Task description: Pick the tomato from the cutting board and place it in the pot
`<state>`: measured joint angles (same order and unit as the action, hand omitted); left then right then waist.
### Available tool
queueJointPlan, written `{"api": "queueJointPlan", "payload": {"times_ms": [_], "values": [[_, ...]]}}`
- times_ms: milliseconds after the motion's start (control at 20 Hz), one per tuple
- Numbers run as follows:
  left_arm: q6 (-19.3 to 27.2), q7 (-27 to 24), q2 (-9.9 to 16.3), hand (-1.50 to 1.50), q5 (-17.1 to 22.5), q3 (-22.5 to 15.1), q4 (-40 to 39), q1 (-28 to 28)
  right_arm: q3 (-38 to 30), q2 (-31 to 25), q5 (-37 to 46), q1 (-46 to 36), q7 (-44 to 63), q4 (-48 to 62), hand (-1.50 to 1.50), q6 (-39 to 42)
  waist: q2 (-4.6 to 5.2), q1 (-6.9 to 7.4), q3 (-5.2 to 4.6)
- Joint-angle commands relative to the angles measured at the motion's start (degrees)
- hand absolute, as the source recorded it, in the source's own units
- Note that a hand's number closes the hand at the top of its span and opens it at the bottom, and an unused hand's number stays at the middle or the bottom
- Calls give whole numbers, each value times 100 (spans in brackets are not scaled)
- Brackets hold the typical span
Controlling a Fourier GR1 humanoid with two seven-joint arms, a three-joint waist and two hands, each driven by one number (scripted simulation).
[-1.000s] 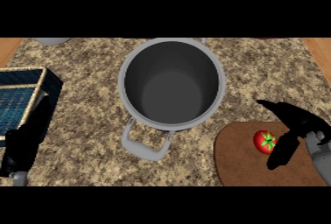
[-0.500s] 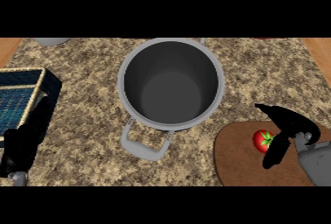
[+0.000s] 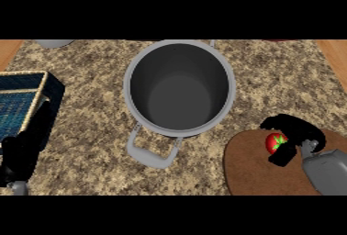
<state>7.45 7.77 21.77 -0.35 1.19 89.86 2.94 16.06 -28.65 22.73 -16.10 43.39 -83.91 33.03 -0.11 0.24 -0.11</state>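
A red tomato with a green stem lies on the round brown cutting board at the lower right. My right hand is curled round it: fingers arch over its far side, the thumb sits at its near side, and its right part is hidden. The large grey pot stands empty in the middle, up and to the left of the board, with one handle pointing toward me. My left hand rests open at the lower left edge.
A blue woven basket with a tan rim stands at the left, just above my left hand. A grey object shows at the top left edge. The speckled counter lies round the pot.
My right hand has moved left onto the tomato and its fingers have curled round it. The tomato stays on the board. The left hand has not moved.
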Motion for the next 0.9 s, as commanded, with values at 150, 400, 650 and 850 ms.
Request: {"api": "queueJointPlan", "payload": {"times_ms": [150, 400, 650, 850], "values": [[-302, 155, -124, 0, -122, 173, 160, 29, -196, 347, 544, -292, -612, 467, 150, 180, 11, 8, 12], [-233, 5, -479, 0, -422, 108, 190, 187, -385, 367, 903, 155, -935, 243, 150, 189, 7, -6, 12], [-327, 68, -327, 0, -395, 126, -225, -298, 1101, 2093, 1338, -437, 244, -669, 150, -105, -14, 99, 1], [-452, -9, -328, 0, -344, 60, -299, -570, 2373, 2818, 1595, -1186, 681, -470, 150, -686, 43, 558, -11]]}}
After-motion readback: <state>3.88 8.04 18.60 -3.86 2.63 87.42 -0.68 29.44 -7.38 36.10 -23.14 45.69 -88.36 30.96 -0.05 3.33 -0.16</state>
